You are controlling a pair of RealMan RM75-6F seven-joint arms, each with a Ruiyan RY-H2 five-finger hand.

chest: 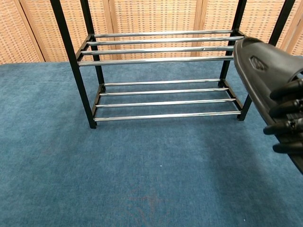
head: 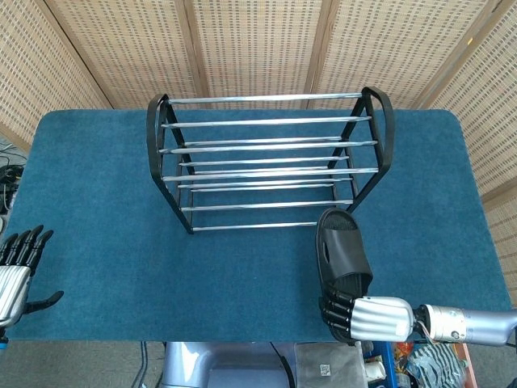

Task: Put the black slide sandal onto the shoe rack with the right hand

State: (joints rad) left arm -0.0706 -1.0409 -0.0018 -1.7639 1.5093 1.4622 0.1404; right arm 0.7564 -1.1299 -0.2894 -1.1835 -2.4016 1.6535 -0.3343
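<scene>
Sandal gripped and lifted, not yet racked
Right hand [head: 365, 317] clasps the black slide sandal [head: 342, 252] near the tabletop's front edge, toe towards the shoe rack [head: 266, 160]; placing remains

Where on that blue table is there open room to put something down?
Bare blue table lies left of the shoe rack, reaching toward the idle left hand, and in front of the rack's left half. It is crowded at front right, where the right hand holds the black sandal.
</scene>
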